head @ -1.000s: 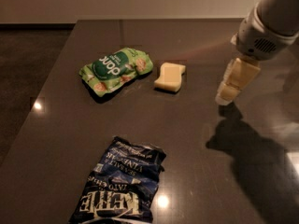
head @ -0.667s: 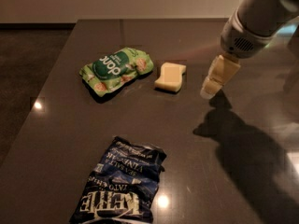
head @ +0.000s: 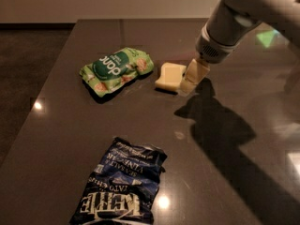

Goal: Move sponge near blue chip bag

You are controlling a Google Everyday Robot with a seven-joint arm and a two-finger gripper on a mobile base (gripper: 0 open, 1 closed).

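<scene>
The sponge (head: 168, 76), a small pale yellow foam block, lies flat on the dark table (head: 56, 125) near its middle. The blue chip bag (head: 121, 184), navy with white block lettering, lies near the table's front edge, well apart from the sponge. My gripper (head: 191, 78), with cream-coloured fingers, comes down from the upper right on the grey arm (head: 234, 18). Its tips sit right at the sponge's right edge, low over the table.
A light green snack bag (head: 116, 69) with a dark green oval logo lies left of the sponge. The arm's shadow (head: 220, 125) falls across the table to the right. The table's left edge runs diagonally beside a dark floor (head: 23, 78).
My gripper has moved left and down from the table's right side to the sponge's right edge. The sponge and both bags have not moved.
</scene>
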